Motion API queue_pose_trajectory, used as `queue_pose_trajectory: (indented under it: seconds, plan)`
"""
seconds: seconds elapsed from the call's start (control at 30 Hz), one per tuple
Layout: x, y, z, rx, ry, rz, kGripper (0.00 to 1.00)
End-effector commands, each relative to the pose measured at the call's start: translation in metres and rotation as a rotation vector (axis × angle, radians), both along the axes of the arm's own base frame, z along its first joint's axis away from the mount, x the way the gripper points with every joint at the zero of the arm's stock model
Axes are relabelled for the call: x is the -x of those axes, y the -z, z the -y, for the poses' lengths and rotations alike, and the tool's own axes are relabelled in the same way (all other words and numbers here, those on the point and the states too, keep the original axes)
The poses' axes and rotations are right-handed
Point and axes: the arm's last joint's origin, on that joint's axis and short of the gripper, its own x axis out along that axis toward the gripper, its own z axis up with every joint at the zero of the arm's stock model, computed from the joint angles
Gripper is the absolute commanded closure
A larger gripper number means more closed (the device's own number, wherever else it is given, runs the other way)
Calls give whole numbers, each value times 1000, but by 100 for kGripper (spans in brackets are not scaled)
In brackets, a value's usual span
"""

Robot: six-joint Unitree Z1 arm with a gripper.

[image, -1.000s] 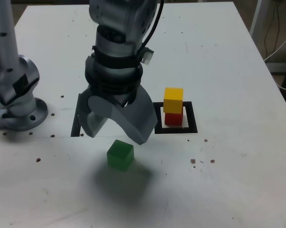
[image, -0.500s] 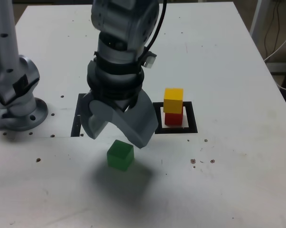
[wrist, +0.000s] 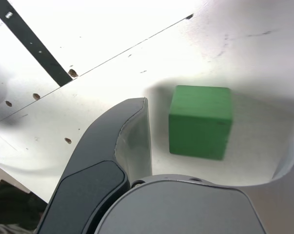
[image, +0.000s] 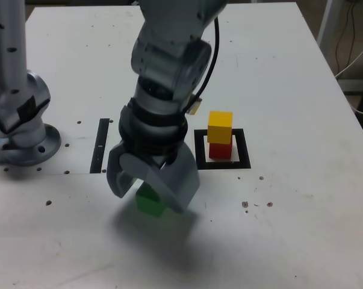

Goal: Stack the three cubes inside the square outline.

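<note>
A green cube [image: 148, 200] rests on the white table, partly covered by my gripper [image: 152, 186], which hangs open right over it. The wrist view shows the green cube [wrist: 200, 121] between the two spread fingers [wrist: 132, 131], with a gap on each side and nothing gripped. To the exterior view's right, a yellow cube [image: 220, 127] sits on a red cube [image: 220, 150], and both stand inside the black square outline [image: 223, 163].
A narrow black strip [image: 100, 145] lies on the table at the exterior view's left of my gripper. The arm's grey base [image: 17, 114] stands at the far left. The table's right edge [image: 344, 108] borders cables on the floor.
My gripper has come down, from above and behind the green cube to straddling it. The jaws stayed open; the cubes have not moved.
</note>
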Motion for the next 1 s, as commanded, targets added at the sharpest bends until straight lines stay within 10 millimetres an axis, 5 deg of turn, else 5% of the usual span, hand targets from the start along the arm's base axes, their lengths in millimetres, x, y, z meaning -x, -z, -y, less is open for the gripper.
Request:
queue_pose_trajectory:
  seconds: [0.0, 0.47, 0.87, 0.97]
  plan:
    - [0, 5, 1, 5, 5, -4, 1]
    - [-5, 17, 5, 26, 5, -33, 14]
    - [-6, 19, 5, 16, 0, -30, 64]
    - [-6, 19, 5, 14, 1, -28, 67]
